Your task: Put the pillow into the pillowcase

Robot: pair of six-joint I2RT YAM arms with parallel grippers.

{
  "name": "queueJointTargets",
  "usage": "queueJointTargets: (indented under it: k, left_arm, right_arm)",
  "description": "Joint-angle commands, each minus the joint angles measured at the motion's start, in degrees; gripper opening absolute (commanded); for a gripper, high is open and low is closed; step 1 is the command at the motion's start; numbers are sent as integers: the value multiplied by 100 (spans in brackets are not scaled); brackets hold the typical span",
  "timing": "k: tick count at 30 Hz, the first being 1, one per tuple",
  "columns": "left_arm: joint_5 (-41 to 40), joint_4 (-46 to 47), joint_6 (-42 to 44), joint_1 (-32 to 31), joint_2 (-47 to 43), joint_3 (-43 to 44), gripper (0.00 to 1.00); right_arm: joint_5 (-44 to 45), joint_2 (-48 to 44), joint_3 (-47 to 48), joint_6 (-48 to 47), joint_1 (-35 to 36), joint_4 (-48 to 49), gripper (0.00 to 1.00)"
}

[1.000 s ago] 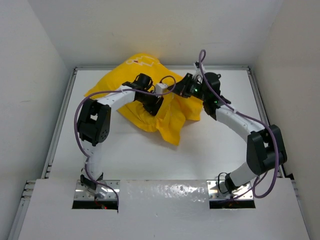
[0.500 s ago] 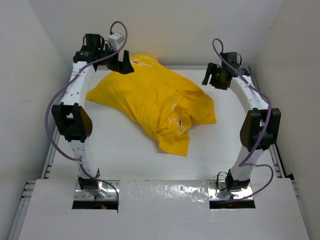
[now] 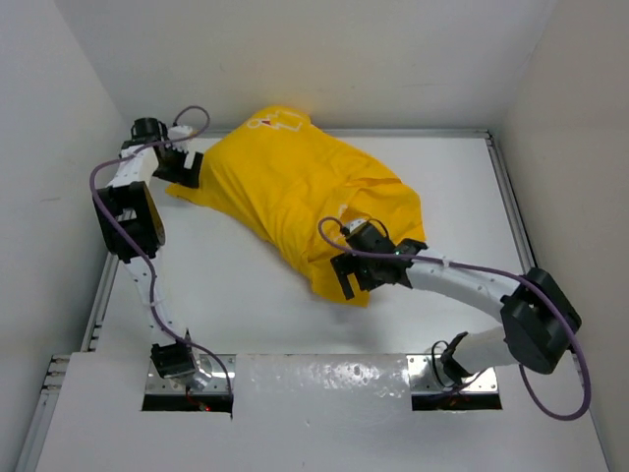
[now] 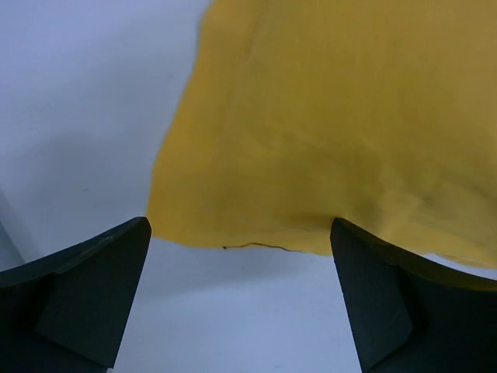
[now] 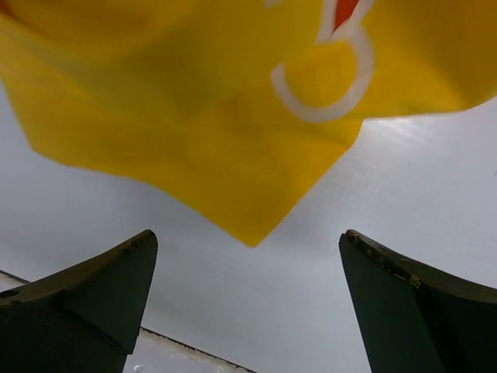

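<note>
I'm looking down into a white-walled booth (image 3: pixel 324 59), with the white table (image 3: pixel 226 305) filling the middle of the top view. The pillowcase (image 3: pixel 295 192) is the big yellow heap, bulging from upper centre down toward middle right, its top corner overlapping the foot of the back wall. Its print gives me no readable words: white outline strokes (image 3: pixel 280 121) near that top corner, and in the right wrist view a white ring (image 5: pixel 322 78) beside an orange patch (image 5: pixel 342 12) (lettering or drawing, I can't tell). The left gripper (image 3: pixel 182 169) sits at the upper left, at the case's left corner. Its wrist view has the fingers (image 4: pixel 85 295) spread wide, the yellow hem lying just ahead of the gap. The right gripper (image 3: pixel 346 277) is at the case's lower tip, right of centre, jaws also wide apart, holding nothing. The pointed yellow corner lies just ahead of its fingertips.
</note>
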Motion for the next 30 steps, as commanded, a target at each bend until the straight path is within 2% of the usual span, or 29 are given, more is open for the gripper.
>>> queueJointTargets:
  k: [1,4,11,12,13,14,15,16,17,19,20,21,22,23,25,26,28,29,30]
  left_arm:
    - [-546,378,1104,-200,102,-83,100]
    - [-1036,911,1219,-174,155,-398,100]
    - [-1610,1616,1220,-165,506,-908,100]
    - [-1775,1713,1219,-165,498,-1100,94]
    - [-1768,1810,1210,-156,498,-1181,86]
    - [-1724,1811,1228,-156,472,-1312,73]
    - [-1672,1776,1245,-147,402,-1383,57]
    - [-1419,1715,1246,-138,340,-1444,14]
    - [-1338,1705,1106,-121,253,-1558,0]
    - [-707,1478,817,19,-133,-1568,0]
    - [-391,1337,684,98,-483,-1377,0]
    - [221,1075,274,325,-687,-1209,0]
    - [497,985,26,441,-871,-1034,0]
    - [717,932,-194,564,-1247,-588,0]
    - [1140,678,-581,837,-1549,-7,0]
    - [1202,512,-600,916,-1707,823,0]
    - [1229,-182,-513,934,-1752,1811,0]
    - [1247,-315,-530,925,-1857,2573,0]
    - [1256,-299,-565,943,-2005,2746,0]
  right_arm:
    - [595,47,-197,458,319,587,99]
    - [751,284,-356,520,627,1114,99]
    - [647,1409,-778,791,646,1792,99]
    - [647,1488,-874,845,637,1836,98]
    - [655,1611,-910,906,646,1906,90]
    - [664,1655,-936,950,646,1924,79]
    - [682,1699,-971,994,620,1925,61]
    - [778,1708,-980,1082,611,1829,41]
    - [1022,1656,-998,1317,593,1758,0]
    - [1139,1167,-1103,1442,470,1723,0]
    - [1252,894,-1121,1469,322,1705,0]
    - [1323,247,-1052,1469,207,1574,0]
    - [1384,241,-955,1434,67,1477,0]
    - [1411,-447,-815,1382,-326,1389,0]
    - [1289,-1092,-183,1172,-863,1204,0]
    - [1210,-1548,437,1057,-1423,1169,0]
    - [964,-1710,1283,585,-1953,819,0]
    - [954,-1606,2331,364,-2304,582,0]
    - [980,-1518,2881,127,-2394,180,0]
